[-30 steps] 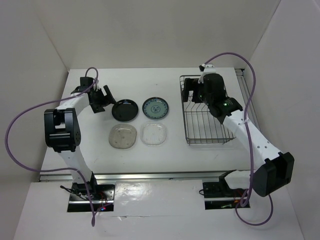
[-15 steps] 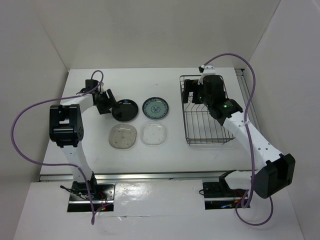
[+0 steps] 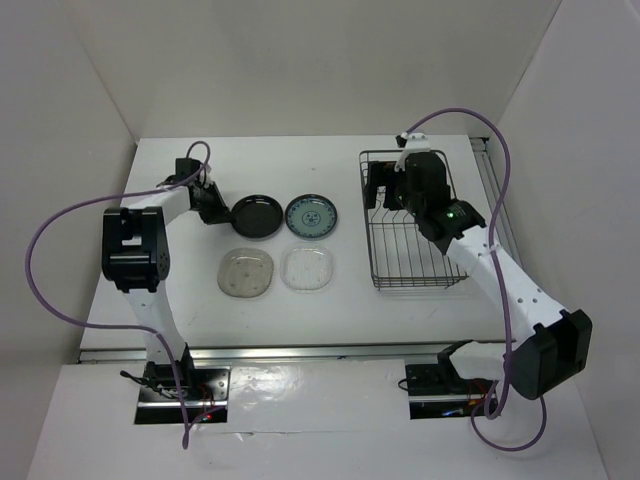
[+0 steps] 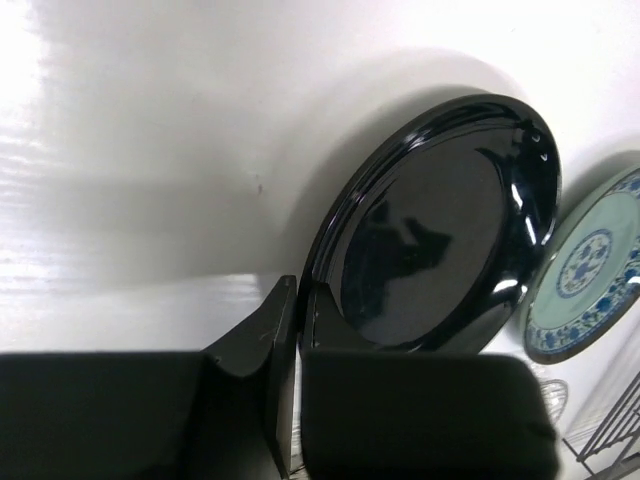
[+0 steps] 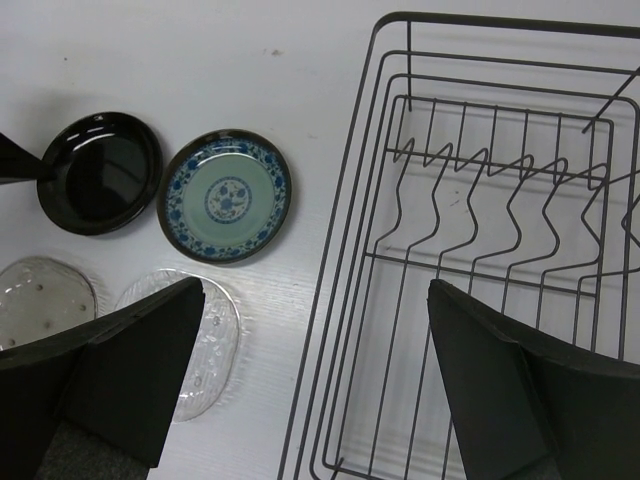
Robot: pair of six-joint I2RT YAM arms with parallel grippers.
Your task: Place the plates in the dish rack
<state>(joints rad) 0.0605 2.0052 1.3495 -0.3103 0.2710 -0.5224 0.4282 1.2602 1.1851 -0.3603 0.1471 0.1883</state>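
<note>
Item: black plate [image 4: 430,230], glossy, round, at the far left of the group on the table [image 3: 300,170]. The left tool [image 4: 297,300] is at its left rim, fingers drawn to a narrow slit with the rim in it, apparently clamped. Step in hand, by judgement: lift this plate and carry it right to the dish rack [image 3: 410,255]. Handling advice: a glossy rim may slip, so seat the rim deep between the fingers, raise it slowly, and clear the blue-green plate [image 3: 311,215] just beside it. Turn it on edge before it enters a gap between the upright tines. The right tool [image 5: 310,380], fingers wide apart and holding nothing, hangs over the rack's far left corner and may crowd the approach. Two glass plates [image 3: 246,272] [image 3: 306,268] lie nearer, flat. The rack holds no plates. Surface: white, smooth, faintly reflective. Surroundings: plain white walls [image 3: 300,70] left, far and right; purple cables [image 3: 45,270] on both arms.
</note>
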